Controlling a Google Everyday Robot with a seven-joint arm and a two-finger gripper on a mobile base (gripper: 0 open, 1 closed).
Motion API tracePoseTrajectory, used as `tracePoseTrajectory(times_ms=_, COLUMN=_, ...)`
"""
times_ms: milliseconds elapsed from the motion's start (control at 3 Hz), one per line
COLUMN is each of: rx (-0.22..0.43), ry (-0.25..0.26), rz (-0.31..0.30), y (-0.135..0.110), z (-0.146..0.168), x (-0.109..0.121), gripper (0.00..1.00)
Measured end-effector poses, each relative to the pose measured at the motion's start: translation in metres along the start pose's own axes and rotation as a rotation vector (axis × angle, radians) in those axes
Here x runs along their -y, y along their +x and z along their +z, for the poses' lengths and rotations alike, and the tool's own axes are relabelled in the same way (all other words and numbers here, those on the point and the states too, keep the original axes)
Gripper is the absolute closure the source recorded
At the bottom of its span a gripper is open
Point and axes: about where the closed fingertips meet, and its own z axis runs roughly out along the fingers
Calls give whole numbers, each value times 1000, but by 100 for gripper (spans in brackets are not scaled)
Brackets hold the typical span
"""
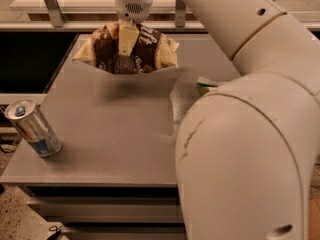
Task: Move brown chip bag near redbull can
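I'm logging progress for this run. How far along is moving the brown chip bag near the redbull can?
Done: the hand is closed on the brown chip bag, which seems lifted off the table, judging by its shadow. In hand: the bag hangs over the table's far side. Left: carrying it to the redbull can at the front corner, left in view, and setting it down beside it.

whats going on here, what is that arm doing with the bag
The robot's arm reaches over the far side of the table, and its gripper is shut on the brown chip bag. The bag appears to be lifted just off the surface, with a shadow under it. The redbull can stands at the near left corner, well apart from the bag. A bit of a green bag peeks out behind the arm on the right.
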Motion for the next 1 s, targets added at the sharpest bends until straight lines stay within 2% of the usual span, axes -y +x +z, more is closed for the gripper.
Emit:
tracePoseTrajectory(times_ms=333, rx=-38, ry=-1, rz=95, y=-7, z=5, x=-25, gripper=100)
tracePoseTrajectory(times_ms=667, rx=-51, ry=13, rz=193, y=-17, z=12, x=-51, gripper=100)
tracePoseTrajectory(times_ms=1000, rx=-49, ry=26, rz=261, y=-25, z=13, x=-73, gripper=100)
